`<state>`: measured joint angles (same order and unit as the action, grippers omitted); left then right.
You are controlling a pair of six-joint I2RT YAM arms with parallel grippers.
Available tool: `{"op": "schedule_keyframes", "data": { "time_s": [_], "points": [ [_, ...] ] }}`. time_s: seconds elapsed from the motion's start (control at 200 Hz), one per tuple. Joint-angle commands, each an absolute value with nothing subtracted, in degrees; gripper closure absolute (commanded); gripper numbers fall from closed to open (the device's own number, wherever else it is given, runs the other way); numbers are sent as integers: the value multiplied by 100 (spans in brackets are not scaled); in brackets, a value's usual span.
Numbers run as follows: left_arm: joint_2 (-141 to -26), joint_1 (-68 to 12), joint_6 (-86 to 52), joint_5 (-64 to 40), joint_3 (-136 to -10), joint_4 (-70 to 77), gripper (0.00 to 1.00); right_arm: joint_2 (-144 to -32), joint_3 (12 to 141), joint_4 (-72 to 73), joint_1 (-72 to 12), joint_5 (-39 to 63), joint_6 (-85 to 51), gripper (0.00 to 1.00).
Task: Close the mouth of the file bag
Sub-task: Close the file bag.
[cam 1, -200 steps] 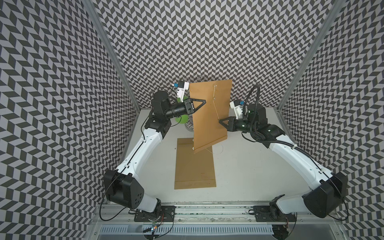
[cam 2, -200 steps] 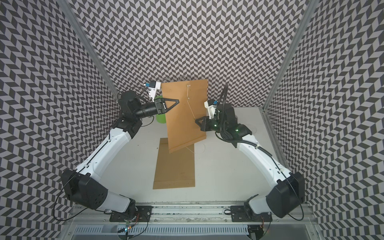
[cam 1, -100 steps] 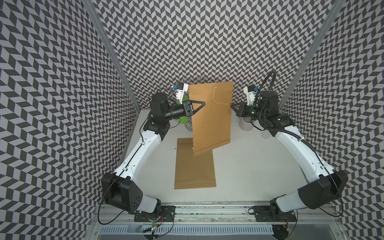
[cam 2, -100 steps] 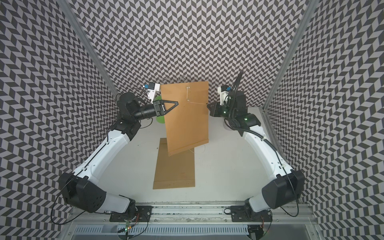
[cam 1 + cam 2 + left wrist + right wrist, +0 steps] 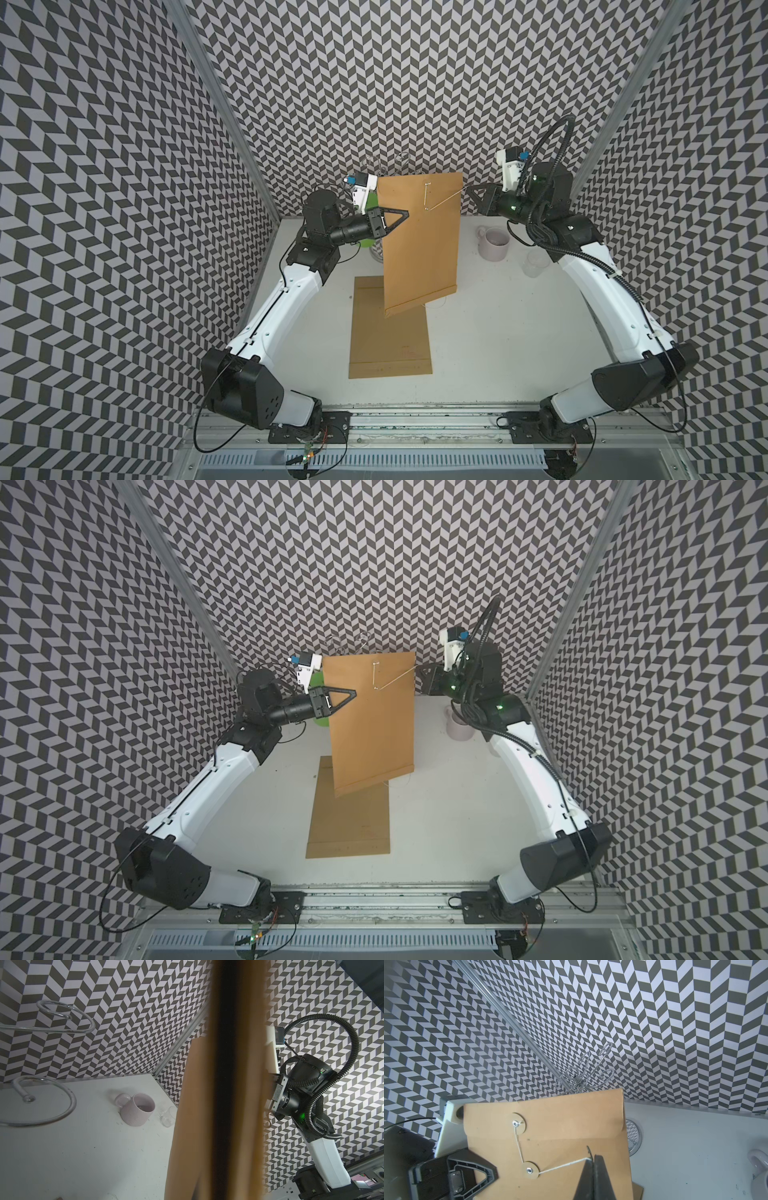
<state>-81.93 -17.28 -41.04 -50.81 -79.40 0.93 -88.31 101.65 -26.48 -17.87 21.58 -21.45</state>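
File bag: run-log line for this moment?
file bag: held up, flap down | left fingers: shut on bag edge | right fingers: shut on string | string: taut from lower button

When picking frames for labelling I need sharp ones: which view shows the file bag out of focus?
Left wrist: file bag a close, blurred brown band; right wrist: its string and flap crisp; both top views: sharp throughout.

Robot lab test cell. Black-and-white chevron-patterned wall panels point(image 5: 374, 83) box in a plain white table point(image 5: 519, 340) from 9 round to 3 o'clock. White-and-black left robot arm point(image 5: 278, 303) and right robot arm point(image 5: 611, 303) are bolted to an aluminium base rail point(image 5: 415, 419) at 6 o'clock, with a slotted white cable duct point(image 5: 415, 459) below it.
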Motion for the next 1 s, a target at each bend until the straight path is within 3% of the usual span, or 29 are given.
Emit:
{"op": "schedule_keyframes", "data": {
  "time_s": [0.0, 0.511, 0.997],
  "points": [
    [-7987, -1797, -4025, -5070, -7902, 88, 100, -9018, 10465, -2619, -1796, 2131, -2138, 100],
    [-8079, -2097, -4087, -4889, -7783, 202, 100, -9610, 11465, -2821, -2692, 1611, -1969, 100],
    [-8159, -2113, -4122, -4895, -7796, 294, 100, -9786, 11687, -2674, -3800, 1764, -2032, 100]
  ]
}}
